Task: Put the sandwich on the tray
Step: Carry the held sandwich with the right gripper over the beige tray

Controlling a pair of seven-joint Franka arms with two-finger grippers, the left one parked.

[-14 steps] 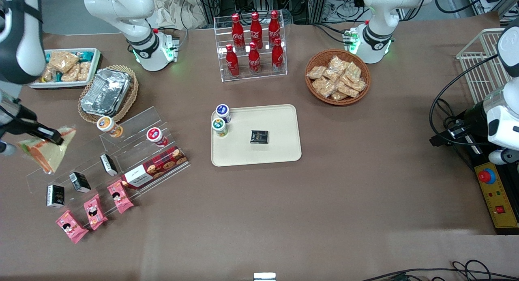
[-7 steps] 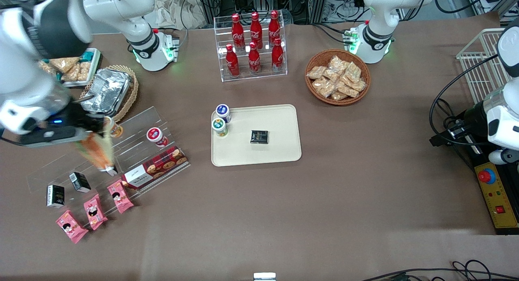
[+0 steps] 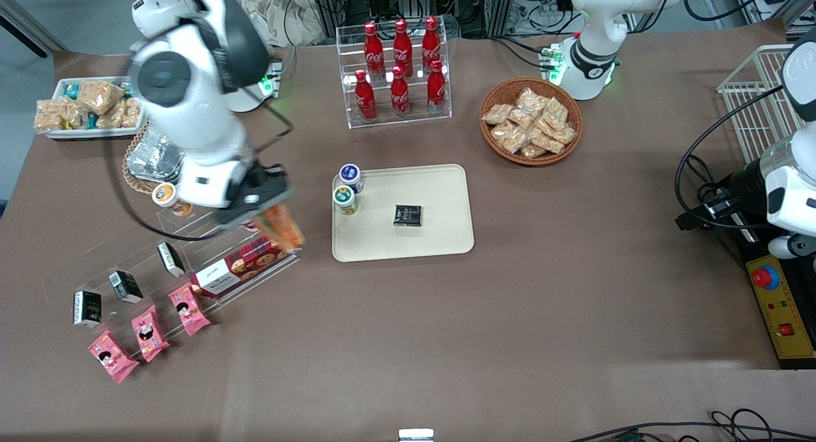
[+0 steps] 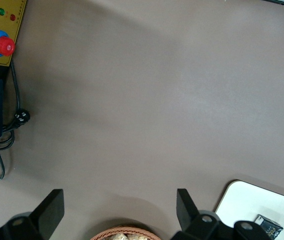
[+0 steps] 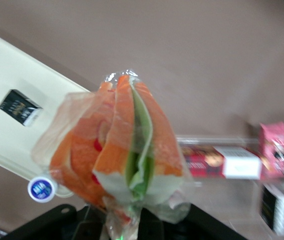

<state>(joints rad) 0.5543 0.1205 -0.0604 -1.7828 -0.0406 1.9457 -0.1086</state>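
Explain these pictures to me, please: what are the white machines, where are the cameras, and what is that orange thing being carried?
The white machines are two robot arms bolted to a brown table. One picture looks down on the table from the front; the other two come from small cameras on the arms' wrists. The working arm ends in a two-finger gripper, shut on a wrapped sandwich, held in the air above a clear display stand with a biscuit box on it. Beside the stand lies a cream tray, where the sandwich should go; it already holds a small dark packet and two little tubs. Red bottles and a basket of snacks stand farther from the front camera.
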